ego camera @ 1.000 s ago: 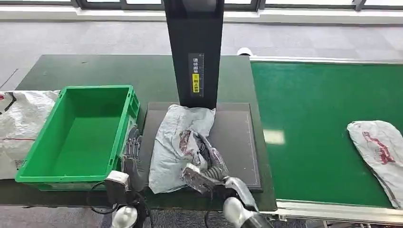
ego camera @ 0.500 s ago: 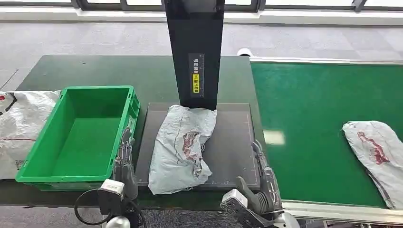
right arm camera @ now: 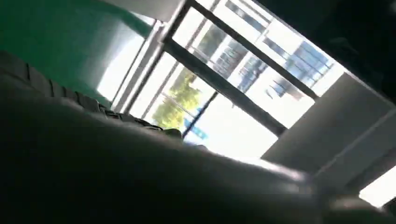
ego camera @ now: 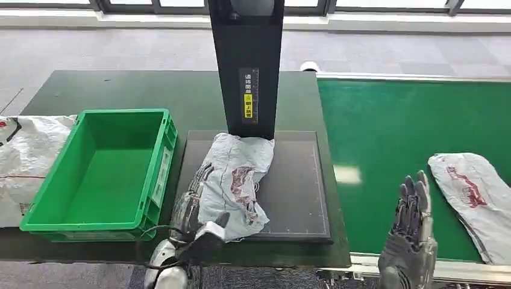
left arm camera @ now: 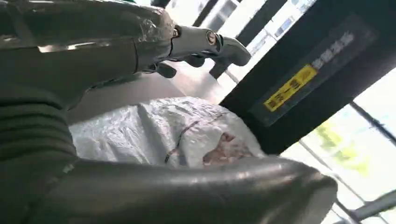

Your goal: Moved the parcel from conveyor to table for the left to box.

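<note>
Grey parcels x2: 1 on mat (ego camera: 295,180) w/ left hand (ego camera: 191,208) spread at its edge, 1 on conveyor (ego camera: 385,120); right hand (ego camera: 411,232) spread.

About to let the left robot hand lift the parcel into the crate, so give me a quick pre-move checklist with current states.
1. Grey parcel lies on the dark mat, off the conveyor: ok.
2. Left robot hand is at the parcel's near-left edge, fingers apart: ok. Firm grip: cannot tell.
3. Right robot hand is open and over the conveyor edge, away from the parcel: ok.
4. Green crate holds nothing: ok.
5. Black post stands right at the parcel's far end: lift clearance cannot tell.
</note>
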`<act>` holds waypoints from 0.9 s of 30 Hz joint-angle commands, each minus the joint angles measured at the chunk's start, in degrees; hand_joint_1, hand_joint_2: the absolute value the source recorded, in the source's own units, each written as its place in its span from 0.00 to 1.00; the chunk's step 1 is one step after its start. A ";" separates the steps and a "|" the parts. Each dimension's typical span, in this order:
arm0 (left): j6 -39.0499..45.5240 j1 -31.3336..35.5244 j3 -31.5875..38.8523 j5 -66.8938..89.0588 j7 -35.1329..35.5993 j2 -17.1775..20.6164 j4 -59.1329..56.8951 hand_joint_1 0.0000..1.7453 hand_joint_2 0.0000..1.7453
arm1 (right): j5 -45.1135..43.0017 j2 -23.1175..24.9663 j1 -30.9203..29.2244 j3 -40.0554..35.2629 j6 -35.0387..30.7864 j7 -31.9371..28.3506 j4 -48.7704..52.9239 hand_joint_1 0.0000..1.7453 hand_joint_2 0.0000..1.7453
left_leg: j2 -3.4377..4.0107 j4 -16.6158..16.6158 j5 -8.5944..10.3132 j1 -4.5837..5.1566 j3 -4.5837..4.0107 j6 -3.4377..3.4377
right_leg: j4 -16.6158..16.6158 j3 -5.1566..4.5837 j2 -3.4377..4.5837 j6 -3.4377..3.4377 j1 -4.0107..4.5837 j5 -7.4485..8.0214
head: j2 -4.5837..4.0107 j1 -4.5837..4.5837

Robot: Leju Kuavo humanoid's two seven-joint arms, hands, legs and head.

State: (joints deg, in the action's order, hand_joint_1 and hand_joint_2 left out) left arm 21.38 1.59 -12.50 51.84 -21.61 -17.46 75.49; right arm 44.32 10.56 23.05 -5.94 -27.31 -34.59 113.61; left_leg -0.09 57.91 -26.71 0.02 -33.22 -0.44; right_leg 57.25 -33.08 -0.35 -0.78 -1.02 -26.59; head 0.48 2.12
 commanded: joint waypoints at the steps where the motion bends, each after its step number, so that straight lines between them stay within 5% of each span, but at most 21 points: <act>1: 6.58 18.27 -9.65 25.74 14.83 -1.67 -32.49 0.00 1.00 | -1.40 -1.50 -1.12 -4.85 -1.75 0.00 2.03 0.00 1.00 | -0.37 -0.13 0.18 -0.07 0.04 -0.01 | -0.19 0.20 -0.34 0.06 0.08 0.11 | 0.00 0.00; 12: 5.01 21.69 -9.03 29.12 18.61 -2.54 -41.69 0.00 1.00 | -2.81 0.21 -1.16 -3.20 -0.50 -3.78 1.83 0.00 1.00 | -0.05 -0.11 0.16 -0.04 0.19 0.03 | -0.14 0.31 0.02 0.02 0.04 0.12 | 0.00 0.00; 13: 7.37 21.76 -8.52 29.84 19.06 -2.53 -41.57 1.00 1.00 | -2.97 0.46 -1.26 -3.11 -0.36 -4.19 1.84 0.00 1.00 | -0.02 -0.15 0.18 -0.06 0.20 0.02 | -0.19 0.32 0.03 0.04 0.06 0.16 | 0.00 0.00; 27: 9.47 19.81 -5.26 26.13 16.27 -2.20 -36.05 1.00 1.00 | -3.39 1.20 -0.95 -2.81 0.03 -4.89 2.71 0.00 1.00 | 0.10 -0.08 0.14 -0.02 0.17 0.06 | -0.08 0.29 0.11 0.00 0.02 0.13 | 0.00 0.00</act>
State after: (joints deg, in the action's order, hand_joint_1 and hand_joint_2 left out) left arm 31.12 21.05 -18.21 78.16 -5.18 -21.16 40.94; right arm 41.20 11.34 22.70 -8.94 -27.41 -39.54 116.72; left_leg -0.06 57.91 -26.58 0.02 -33.10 -0.36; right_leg 57.25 -32.81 -0.33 -0.83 -1.04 -26.50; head 0.48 2.12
